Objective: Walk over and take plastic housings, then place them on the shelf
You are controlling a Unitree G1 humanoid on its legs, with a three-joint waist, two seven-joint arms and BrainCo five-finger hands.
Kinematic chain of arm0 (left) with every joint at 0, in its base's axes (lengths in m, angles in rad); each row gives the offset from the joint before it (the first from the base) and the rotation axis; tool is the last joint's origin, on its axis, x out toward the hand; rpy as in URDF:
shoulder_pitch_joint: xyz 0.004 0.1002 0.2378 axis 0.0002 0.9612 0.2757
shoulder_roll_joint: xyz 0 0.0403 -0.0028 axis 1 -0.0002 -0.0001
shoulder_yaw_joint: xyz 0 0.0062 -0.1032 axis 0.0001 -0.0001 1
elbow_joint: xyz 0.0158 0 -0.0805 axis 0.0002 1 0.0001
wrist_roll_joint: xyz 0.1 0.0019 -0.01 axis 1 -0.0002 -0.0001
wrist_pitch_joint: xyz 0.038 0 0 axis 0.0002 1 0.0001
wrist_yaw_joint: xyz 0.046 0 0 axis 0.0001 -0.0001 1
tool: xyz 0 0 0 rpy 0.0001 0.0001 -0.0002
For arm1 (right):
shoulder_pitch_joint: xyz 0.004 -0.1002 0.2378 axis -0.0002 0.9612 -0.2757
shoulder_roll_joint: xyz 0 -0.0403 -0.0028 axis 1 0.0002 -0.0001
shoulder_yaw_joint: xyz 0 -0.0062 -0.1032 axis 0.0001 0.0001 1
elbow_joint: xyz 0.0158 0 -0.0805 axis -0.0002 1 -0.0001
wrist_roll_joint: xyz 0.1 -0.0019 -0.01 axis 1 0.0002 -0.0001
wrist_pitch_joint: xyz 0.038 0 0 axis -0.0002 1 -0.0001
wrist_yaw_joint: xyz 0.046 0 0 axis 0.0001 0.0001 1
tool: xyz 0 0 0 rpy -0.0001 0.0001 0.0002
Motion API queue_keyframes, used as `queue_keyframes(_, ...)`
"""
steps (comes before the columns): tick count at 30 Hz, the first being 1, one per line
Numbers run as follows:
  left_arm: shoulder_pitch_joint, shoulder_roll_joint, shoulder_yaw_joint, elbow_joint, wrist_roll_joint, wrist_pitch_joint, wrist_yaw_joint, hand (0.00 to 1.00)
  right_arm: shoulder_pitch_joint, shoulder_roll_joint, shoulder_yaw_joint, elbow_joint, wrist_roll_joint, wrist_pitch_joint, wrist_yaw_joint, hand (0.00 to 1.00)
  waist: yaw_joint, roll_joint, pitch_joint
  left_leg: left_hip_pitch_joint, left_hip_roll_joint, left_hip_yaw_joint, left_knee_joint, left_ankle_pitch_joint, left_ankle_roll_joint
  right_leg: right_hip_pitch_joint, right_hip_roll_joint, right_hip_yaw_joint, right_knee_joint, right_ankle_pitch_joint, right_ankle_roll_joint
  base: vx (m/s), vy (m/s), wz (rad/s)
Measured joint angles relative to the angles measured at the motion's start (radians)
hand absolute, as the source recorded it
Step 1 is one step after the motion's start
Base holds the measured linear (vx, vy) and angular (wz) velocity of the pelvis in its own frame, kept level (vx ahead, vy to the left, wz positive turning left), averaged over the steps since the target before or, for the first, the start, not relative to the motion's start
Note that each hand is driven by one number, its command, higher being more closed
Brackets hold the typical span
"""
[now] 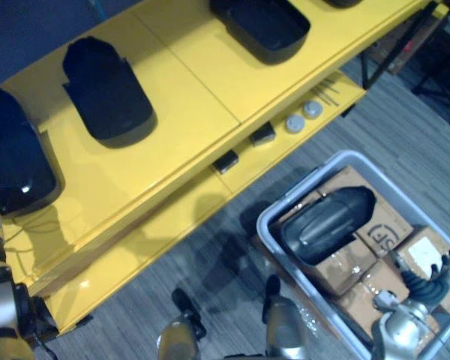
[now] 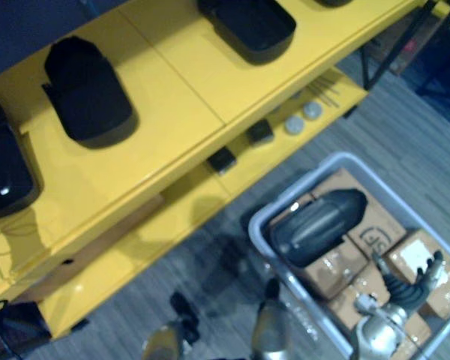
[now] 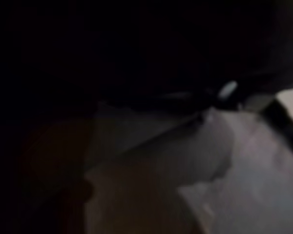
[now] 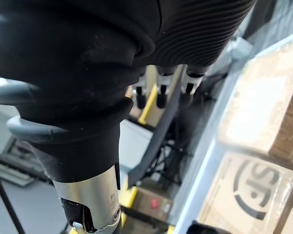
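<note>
**Spotter:** One target, or more?

**Me:** One black housing [image 1: 326,223] lies in the grey bin [image 1: 289,196]. It rests on top of the cardboard boxes [image 1: 345,266], towards the bin's edge that faces the shelf [image 1: 187,82].

**Spotter:** Where's your right hand?

**Me:** The right hand [image 1: 433,279] hangs over the boxes by the bin's opposite corner, well apart from the housing. Its fingers [image 4: 161,92] are straight and loose, holding nothing.

**Spotter:** So how do you go in?

**Me:** I'd carry the hand across the bin with the fingers kept wide and come down over the domed back, not at the glossy side. I reckon that shell is light but slippery, so I want the thumb under its rim before I close. Then I'd lift straight up to clear the bin's wall.

**Spotter:** And the drop spot?

**Me:** Other housings [image 1: 109,90] already sit on the shelf's top tier. I judge the bare yellow stretch between two of them, near the middle of the tier, to be safest. I'd set it flat, back from the front edge.
</note>
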Motion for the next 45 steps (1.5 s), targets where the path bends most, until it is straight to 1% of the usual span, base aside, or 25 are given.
queue_keyframes(7, 0.005, 0.000, 0.000, -0.003, -0.003, -0.006, 0.055, 0.00, -0.002, 0.000, 0.000, 0.002, 0.000, 0.000, 0.008, 0.00, 0.001, -0.016, 0.024, -0.019, 0.018, 0.001, 0.059, -0.031, 0.002, -0.001, 0.000, 0.004, 0.009, -0.003, -0.001, -0.02, 0.002, -0.01)
queue_keyframes(10, 0.005, 0.000, 0.006, -0.014, -0.012, -0.005, 0.085, 0.00, -0.002, 0.001, 0.000, 0.002, 0.000, 0.000, 0.020, 0.00, 0.002, -0.019, 0.042, -0.023, 0.024, 0.001, 0.080, -0.043, 0.000, -0.001, 0.000, 0.005, 0.015, -0.005, -0.002, -0.02, 0.001, -0.01)
queue_keyframes(14, 0.005, 0.000, 0.009, -0.014, -0.046, -0.003, 0.131, 0.00, -0.001, 0.001, 0.000, 0.002, 0.008, 0.000, 0.020, 0.00, 0.001, -0.019, 0.042, -0.034, 0.030, 0.000, 0.094, -0.050, 0.000, -0.003, 0.002, 0.005, 0.015, -0.005, -0.002, -0.01, 0.000, 0.00)
queue_keyframes(17, 0.010, -0.007, 0.039, -0.015, -0.094, -0.005, 0.196, 0.00, -0.001, 0.001, 0.000, 0.002, 0.019, 0.000, 0.019, 0.00, 0.001, -0.019, 0.042, -0.033, 0.032, 0.000, 0.097, -0.051, -0.001, -0.003, 0.003, 0.004, 0.015, -0.005, -0.002, 0.00, 0.000, 0.00)
queue_keyframes(18, 0.015, -0.009, 0.041, -0.015, -0.129, -0.016, 0.233, 0.00, -0.001, 0.002, 0.000, 0.002, 0.019, 0.000, 0.019, 0.00, 0.001, -0.019, 0.042, -0.033, 0.032, 0.000, 0.097, -0.052, 0.000, -0.003, 0.003, 0.004, 0.015, -0.005, -0.002, 0.00, 0.000, 0.00)
queue_keyframes(20, 0.018, -0.015, 0.045, -0.018, -0.164, -0.031, 0.277, 0.00, 0.000, 0.005, 0.000, 0.002, 0.019, -0.002, 0.019, 0.00, 0.001, -0.019, 0.042, -0.033, 0.032, 0.000, 0.097, -0.052, -0.001, -0.002, 0.003, 0.005, 0.015, -0.005, -0.002, 0.00, 0.000, 0.00)
queue_keyframes(22, 0.018, -0.037, 0.070, -0.029, -0.248, -0.094, 0.376, 0.00, 0.004, 0.013, 0.001, -0.002, 0.018, -0.023, 0.019, 0.00, 0.001, -0.019, 0.042, -0.027, 0.032, 0.001, 0.097, -0.053, -0.001, 0.002, 0.003, 0.006, 0.015, -0.005, -0.002, 0.00, 0.000, 0.00)
queue_keyframes(23, 0.018, -0.046, 0.080, -0.032, -0.255, -0.114, 0.403, 0.00, 0.007, 0.015, 0.001, -0.007, 0.017, -0.027, 0.019, 0.00, 0.002, -0.019, 0.042, -0.021, 0.031, 0.003, 0.095, -0.053, -0.001, 0.005, 0.003, 0.007, 0.015, -0.005, -0.002, -0.01, -0.002, -0.05)
queue_keyframes(25, 0.018, -0.065, 0.082, -0.059, -0.297, -0.205, 0.500, 0.00, 0.010, 0.020, 0.003, -0.020, 0.016, -0.040, 0.021, 0.00, 0.001, -0.019, 0.042, 0.004, 0.029, 0.008, 0.086, -0.052, -0.001, 0.026, 0.004, 0.009, 0.011, -0.005, -0.002, -0.01, -0.005, -0.05)
queue_keyframes(26, 0.018, -0.068, 0.082, -0.075, -0.314, -0.233, 0.524, 0.00, 0.013, 0.021, 0.004, -0.028, 0.017, -0.041, 0.025, 0.00, 0.000, -0.019, 0.042, 0.013, 0.028, 0.008, 0.083, -0.052, -0.001, 0.033, 0.004, 0.009, 0.008, -0.005, -0.002, -0.02, -0.005, -0.06)
queue_keyframes(27, 0.018, -0.073, 0.082, -0.114, -0.324, -0.283, 0.563, 0.00, 0.023, 0.025, 0.006, -0.052, 0.018, -0.048, 0.041, 0.00, 0.001, -0.019, 0.041, 0.033, 0.025, 0.016, 0.068, -0.050, -0.003, 0.049, 0.005, 0.011, 0.000, -0.005, -0.002, -0.01, -0.004, -0.06)
queue_keyframes(28, 0.018, -0.074, 0.082, -0.132, -0.324, -0.310, 0.581, 0.00, 0.025, 0.025, 0.008, -0.061, 0.018, -0.059, 0.050, 0.00, 0.001, -0.020, 0.040, 0.045, 0.022, 0.021, 0.057, -0.047, -0.007, 0.057, 0.006, 0.012, -0.006, -0.005, -0.002, -0.02, 0.000, -0.14)
queue_keyframes(30, 0.018, -0.078, 0.081, -0.207, -0.323, -0.392, 0.615, 0.00, 0.041, 0.025, 0.010, -0.111, 0.021, -0.074, 0.088, 0.00, -0.001, -0.012, 0.020, 0.088, 0.003, 0.037, -0.004, -0.025, -0.015, 0.089, 0.008, 0.013, -0.040, 0.005, 0.010, -0.01, 0.007, -0.09)
queue_keyframes(31, 0.018, -0.082, 0.081, -0.228, -0.323, -0.411, 0.616, 0.00, 0.051, 0.025, 0.010, -0.124, 0.022, -0.080, 0.096, 0.00, -0.002, -0.007, 0.007, 0.093, -0.001, 0.037, -0.020, -0.019, -0.016, 0.095, 0.009, 0.010, -0.050, 0.009, 0.012, 0.05, 0.010, 0.03)
queue_keyframes(33, 0.028, -0.086, 0.081, -0.329, -0.316, -0.461, 0.614, 0.00, 0.078, 0.025, 0.016, -0.170, 0.032, -0.088, 0.129, 0.00, -0.003, 0.004, -0.047, 0.118, -0.010, 0.040, -0.074, 0.000, -0.027, 0.120, 0.019, 0.001, -0.090, 0.021, 0.015, 0.13, 0.012, 0.02)
queue_keyframes(34, 0.053, -0.088, 0.081, -0.422, -0.313, -0.496, 0.600, 0.00, 0.088, 0.025, 0.023, -0.210, 0.047, -0.089, 0.154, 0.00, -0.003, 0.009, -0.087, 0.153, -0.015, 0.042, -0.109, 0.007, -0.034, 0.149, 0.026, -0.004, -0.117, 0.027, 0.014, 0.21, 0.023, -0.03)
queue_keyframes(35, 0.080, -0.089, 0.081, -0.490, -0.312, -0.516, 0.571, 0.00, 0.090, 0.024, 0.025, -0.235, 0.051, -0.089, 0.171, 0.00, -0.003, 0.017, -0.119, 0.177, -0.020, 0.046, -0.130, 0.009, -0.036, 0.170, 0.028, -0.004, -0.133, 0.030, 0.014, 0.15, 0.017, -0.02)
queue_keyframes(37, 0.105, -0.098, 0.083, -0.555, -0.312, -0.536, 0.538, 0.00, 0.092, 0.023, 0.026, -0.255, 0.058, -0.089, 0.187, 0.00, -0.002, 0.028, -0.148, 0.197, -0.027, 0.048, -0.148, 0.009, -0.036, 0.190, 0.028, -0.005, -0.144, 0.034, 0.012, 0.11, 0.030, 0.02)
queue_keyframes(38, 0.130, -0.120, 0.086, -0.628, -0.312, -0.548, 0.507, 0.00, 0.095, 0.023, 0.027, -0.272, 0.063, -0.089, 0.198, 0.00, -0.001, 0.043, -0.176, 0.213, -0.032, 0.048, -0.163, 0.009, -0.036, 0.204, 0.028, -0.010, -0.149, 0.038, 0.012, 0.13, 0.049, 0.12)
queue_keyframes(39, 0.152, -0.140, 0.091, -0.681, -0.311, -0.550, 0.467, 0.00, 0.096, 0.023, 0.029, -0.286, 0.064, -0.087, 0.206, 0.00, -0.001, 0.052, -0.188, 0.224, -0.034, 0.044, -0.171, 0.009, -0.036, 0.215, 0.027, -0.021, -0.150, 0.043, 0.013, 0.15, 0.061, 0.18)
queue_keyframes(40, 0.189, -0.168, 0.097, -0.745, -0.316, -0.545, 0.405, 0.00, 0.094, 0.024, 0.033, -0.296, 0.064, -0.084, 0.219, 0.00, -0.001, 0.061, -0.205, 0.231, -0.036, 0.041, -0.171, 0.009, -0.036, 0.227, 0.024, -0.029, -0.150, 0.049, 0.010, 0.10, 0.050, 0.20)
queue_keyframes(41, 0.207, -0.181, 0.097, -0.770, -0.324, -0.543, 0.374, 0.00, 0.094, 0.024, 0.036, -0.304, 0.063, -0.079, 0.223, 0.00, -0.002, 0.065, -0.207, 0.233, -0.037, 0.039, -0.171, 0.009, -0.036, 0.235, 0.023, -0.030, -0.150, 0.051, 0.009, 0.10, 0.047, 0.23)
queue_keyframes(42, 0.240, -0.208, 0.099, -0.808, -0.335, -0.536, 0.306, 0.00, 0.096, 0.025, 0.046, -0.322, 0.062, -0.068, 0.230, 0.00, -0.002, 0.067, -0.210, 0.245, -0.037, 0.035, -0.171, 0.009, -0.036, 0.249, 0.023, -0.031, -0.149, 0.053, 0.007, 0.07, 0.041, 0.17)
queue_keyframes(43, 0.275, -0.234, 0.102, -0.836, -0.352, -0.513, 0.237, 0.00, 0.094, 0.026, 0.051, -0.327, 0.056, -0.056, 0.242, 0.00, 0.001, 0.066, -0.221, 0.245, -0.037, 0.035, -0.172, 0.009, -0.035, 0.249, 0.022, -0.032, -0.148, 0.053, 0.007, 0.04, 0.024, 0.12)
queue_keyframes(45, 0.312, -0.267, 0.102, -0.842, -0.356, -0.478, 0.160, 0.00, 0.089, 0.026, 0.057, -0.328, 0.055, -0.048, 0.256, 0.00, 0.004, 0.065, -0.223, 0.244, -0.037, 0.034, -0.171, 0.009, -0.035, 0.251, 0.022, -0.035, -0.148, 0.053, 0.007, 0.02, 0.015, 0.05)
